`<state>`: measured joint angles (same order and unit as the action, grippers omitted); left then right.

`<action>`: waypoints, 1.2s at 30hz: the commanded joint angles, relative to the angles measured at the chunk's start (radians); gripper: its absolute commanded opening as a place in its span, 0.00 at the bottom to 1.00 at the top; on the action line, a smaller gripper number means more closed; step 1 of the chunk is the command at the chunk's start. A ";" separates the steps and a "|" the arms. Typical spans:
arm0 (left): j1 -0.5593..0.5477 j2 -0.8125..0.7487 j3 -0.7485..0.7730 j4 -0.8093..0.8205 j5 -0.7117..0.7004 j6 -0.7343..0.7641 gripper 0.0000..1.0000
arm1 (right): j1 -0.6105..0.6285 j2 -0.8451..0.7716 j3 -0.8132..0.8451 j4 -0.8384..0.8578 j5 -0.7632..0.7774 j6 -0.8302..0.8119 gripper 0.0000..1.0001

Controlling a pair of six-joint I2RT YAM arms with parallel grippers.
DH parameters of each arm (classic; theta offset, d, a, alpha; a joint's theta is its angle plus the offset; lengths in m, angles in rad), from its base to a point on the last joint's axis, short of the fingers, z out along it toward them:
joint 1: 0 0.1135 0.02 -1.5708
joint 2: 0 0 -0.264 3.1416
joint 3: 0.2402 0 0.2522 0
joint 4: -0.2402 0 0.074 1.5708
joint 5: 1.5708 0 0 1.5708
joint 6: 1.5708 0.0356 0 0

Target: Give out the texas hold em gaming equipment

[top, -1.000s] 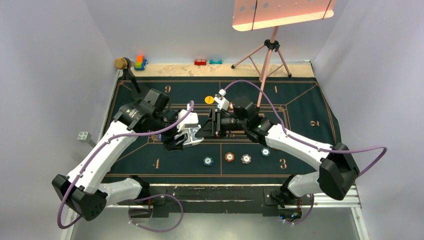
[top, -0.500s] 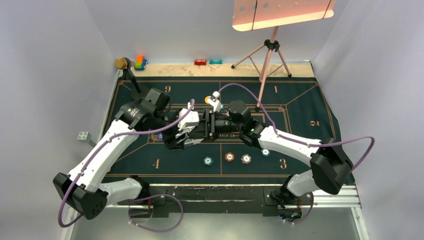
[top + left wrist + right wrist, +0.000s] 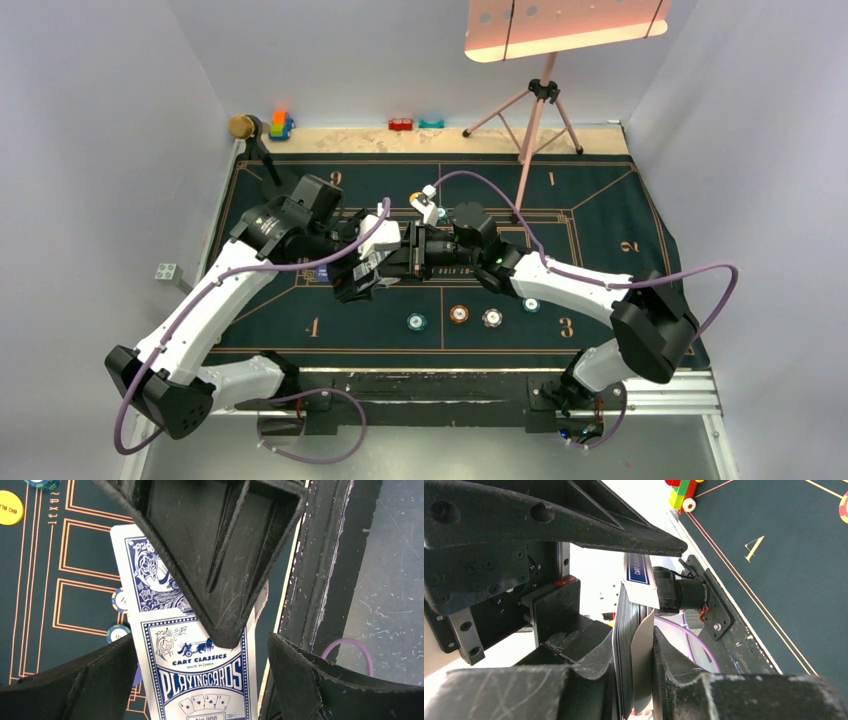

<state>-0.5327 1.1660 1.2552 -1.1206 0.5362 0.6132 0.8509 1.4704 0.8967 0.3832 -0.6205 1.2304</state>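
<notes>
The left tool and right tool meet tip to tip, raised above the green felt surface. The left tool is clamped on a blue and white card box printed "Cart Classics Playing Cards", which stands between its two fingers. A blue-backed card sticks out past the box's far end, and one dark finger of the right tool lies across it. In the right wrist view, the right tool is closed tight on the edge of a thin stack of playing cards, one finger pressed to each face. On the surface below and nearer the arm bases lie four chips in a loose row: teal, orange, white and a second teal, all well apart from both tools. A yellow button lies on the surface beyond the tools
</notes>
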 commanded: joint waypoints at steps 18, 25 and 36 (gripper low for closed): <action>-0.052 -0.025 -0.013 0.094 -0.103 0.035 0.60 | 0.007 -0.035 0.010 0.065 0.027 0.013 0.11; -0.052 -0.036 -0.012 0.073 -0.094 0.041 0.47 | 0.006 -0.053 0.024 -0.031 0.035 -0.039 0.43; -0.052 -0.043 0.001 -0.020 -0.013 0.074 0.48 | -0.026 -0.094 -0.015 -0.063 0.036 -0.056 0.45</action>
<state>-0.5831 1.1458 1.2449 -1.1015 0.4660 0.6521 0.8299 1.4101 0.8913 0.3161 -0.5926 1.1934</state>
